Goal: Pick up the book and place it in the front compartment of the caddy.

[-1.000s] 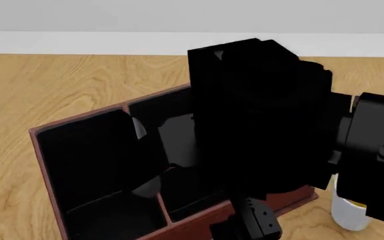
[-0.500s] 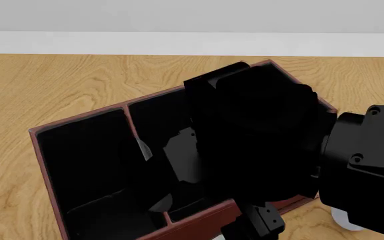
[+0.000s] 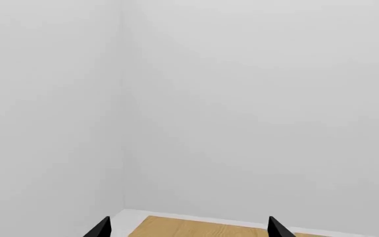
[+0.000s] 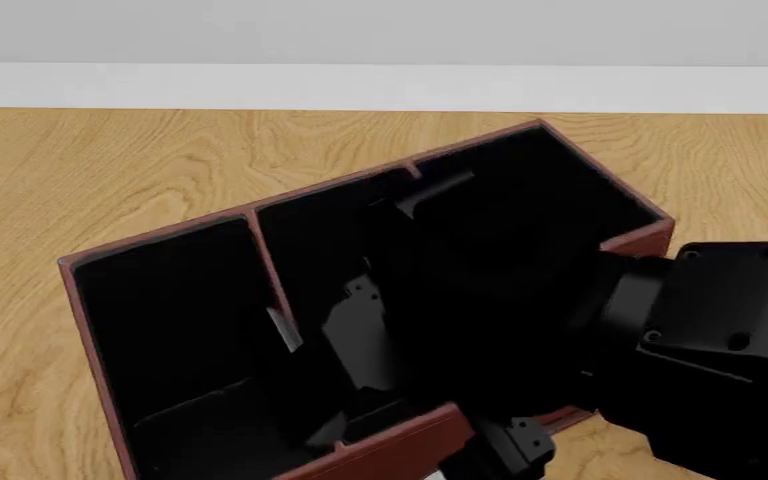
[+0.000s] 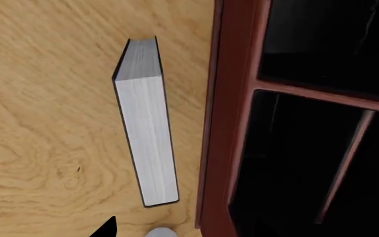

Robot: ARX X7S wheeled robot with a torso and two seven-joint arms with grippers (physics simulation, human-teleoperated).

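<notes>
- book (image 5: 146, 143) stands on edge on the table (image 5: 45, 123), just beside the caddy (image 5: 219, 123) outer wall, narrow gap between
- open tabletop on the book's side away from caddy
- right arm (image 4: 704, 350) hangs over caddy's near end, blocking access there
- caddy's far compartments (image 4: 171, 330) open from above

Head camera looks steeply down, close over the caddy (image 4: 171, 300) on the wooden table (image 4: 104, 160). Right wrist camera looks down at its outer wall, sharing it. Left wrist camera faces the white wall (image 3: 242, 98).
</notes>
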